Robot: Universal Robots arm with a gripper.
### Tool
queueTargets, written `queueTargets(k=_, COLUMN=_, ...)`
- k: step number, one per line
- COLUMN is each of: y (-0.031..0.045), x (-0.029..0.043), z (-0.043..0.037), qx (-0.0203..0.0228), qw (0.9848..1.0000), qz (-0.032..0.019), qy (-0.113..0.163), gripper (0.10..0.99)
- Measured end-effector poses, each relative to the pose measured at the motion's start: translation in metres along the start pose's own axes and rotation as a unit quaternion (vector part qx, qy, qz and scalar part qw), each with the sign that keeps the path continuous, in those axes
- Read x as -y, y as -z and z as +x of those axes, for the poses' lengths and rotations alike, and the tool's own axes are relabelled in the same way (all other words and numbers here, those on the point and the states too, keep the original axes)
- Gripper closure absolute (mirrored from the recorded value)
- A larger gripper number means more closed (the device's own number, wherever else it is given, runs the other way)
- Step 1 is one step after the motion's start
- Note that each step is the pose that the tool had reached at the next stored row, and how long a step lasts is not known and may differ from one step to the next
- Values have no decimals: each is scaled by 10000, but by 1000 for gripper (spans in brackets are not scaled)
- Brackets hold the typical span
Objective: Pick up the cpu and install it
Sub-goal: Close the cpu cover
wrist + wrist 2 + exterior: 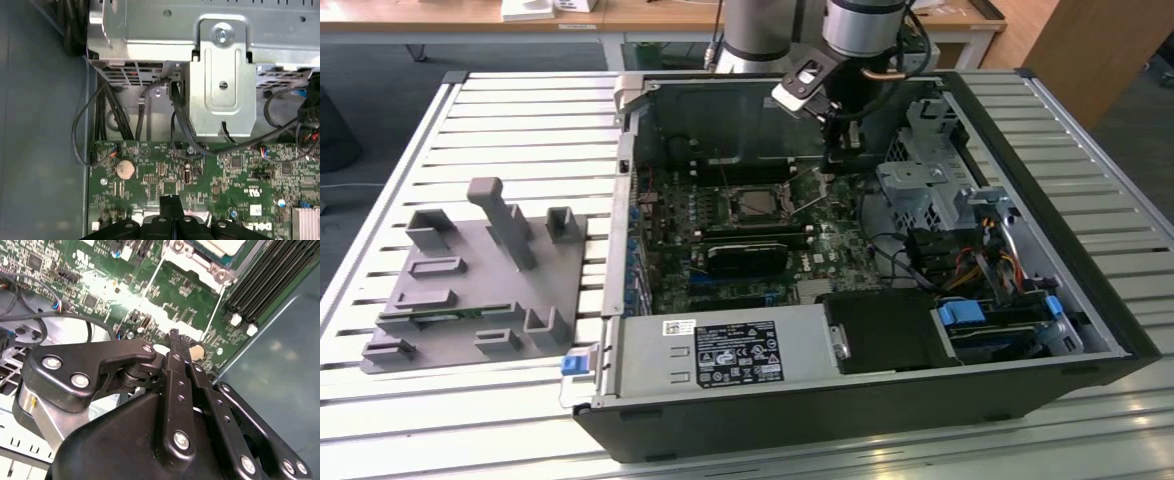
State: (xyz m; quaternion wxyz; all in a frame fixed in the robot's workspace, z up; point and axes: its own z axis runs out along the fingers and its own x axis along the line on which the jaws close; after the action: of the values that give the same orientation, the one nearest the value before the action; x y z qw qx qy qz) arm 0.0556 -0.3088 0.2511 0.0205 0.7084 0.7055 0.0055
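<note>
Grey table point(400, 110) holds my open computer point(854, 420). I think the chip point(755, 204) already sits in its socket point(718, 205). My gripper point(170, 200) is pinched shut and empty, near the chip on the exterior view's right.

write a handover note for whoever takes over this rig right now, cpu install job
Gripper: shut, nothing visible between its fingers, low over the motherboard, to the exterior view's right of the socket.
Cpu: appears to lie in the socket, apart from the gripper.
Done: pickup and placing, it seems.
Left: a wire lever beside the socket stands raised, so the socket looks unlatched.
</note>
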Motion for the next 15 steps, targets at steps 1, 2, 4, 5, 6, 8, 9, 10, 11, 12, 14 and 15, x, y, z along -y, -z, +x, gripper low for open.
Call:
queueTargets(k=1, y=-6, x=-18, z=1, qx=0, qw=10000, qz=0, qy=1, gripper=980)
queueTargets(k=2, y=-10, x=-36, z=2, qx=1, qw=10000, qz=0, qy=1, gripper=980)
queueTargets(k=4, y=-18, x=-59, z=3, qx=0, qw=10000, qz=0, qy=3, gripper=980)
queueTargets(k=5, y=-22, x=-68, z=3, qx=0, qw=10000, qz=0, qy=9, gripper=980)
queueTargets(k=6, y=-26, x=-77, z=4, qx=0, qw=10000, qz=0, qy=22, gripper=980)
queueTargets(k=8, y=-40, x=-90, z=5, qx=-2, qw=10000, qz=0, qy=47, gripper=980)
queueTargets(k=9, y=-50, x=-96, z=4, qx=-2, qw=10000, qz=1, qy=54, gripper=980)
queueTargets(k=10, y=-63, x=-99, z=5, qx=-2, qw=10000, qz=4, qy=55, gripper=980)
queueTargets(k=11, y=-79, x=-100, z=5, qx=-1, qw=10000, qz=7, qy=56, gripper=980)
queueTargets(k=12, y=-97, x=-100, z=5, qx=0, qw=10000, qz=11, qy=56, gripper=980)
queueTargets(k=14, y=-132, x=-99, z=6, qx=0, qw=10000, qz=18, qy=56, gripper=980)
queueTargets(k=15, y=-147, x=-99, z=6, qx=0, qw=10000, qz=21, qy=56, gripper=980)
